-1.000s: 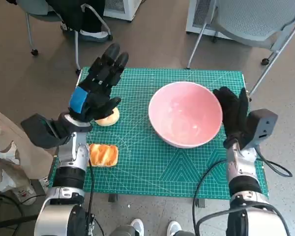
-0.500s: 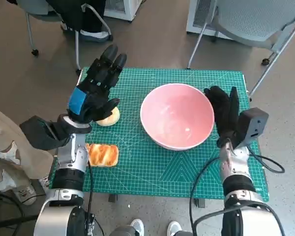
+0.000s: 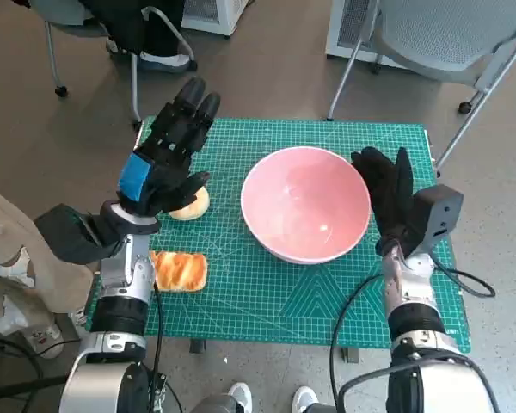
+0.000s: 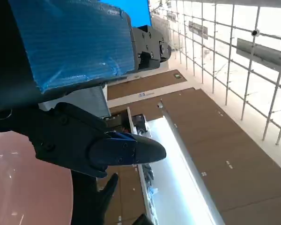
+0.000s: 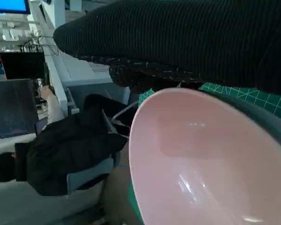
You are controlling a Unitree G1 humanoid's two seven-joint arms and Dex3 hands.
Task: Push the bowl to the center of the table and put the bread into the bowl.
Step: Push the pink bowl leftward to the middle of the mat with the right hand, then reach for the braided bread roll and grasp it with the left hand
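Note:
A large pink bowl (image 3: 305, 203) stands empty near the middle of the green mat (image 3: 241, 297); it also shows in the right wrist view (image 5: 187, 168) and the left wrist view (image 4: 23, 187). My gloved right hand (image 3: 387, 194) lies flat against the bowl's right rim, fingers straight. My left hand (image 3: 168, 146) hovers above the mat's left side, fingers spread, holding nothing. A round bun (image 3: 192, 205) lies partly under that hand. A glazed golden bread roll (image 3: 179, 270) lies near the mat's front left corner.
Chair legs and a seated person's feet (image 3: 159, 60) are beyond the table at the back left. A grey mesh chair (image 3: 447, 34) stands at the back right. A person in dark clothes (image 5: 65, 150) sits past the bowl in the right wrist view.
My right hand has pushed the bowl leftward toward the mat's middle. The left hand has stayed where it was.

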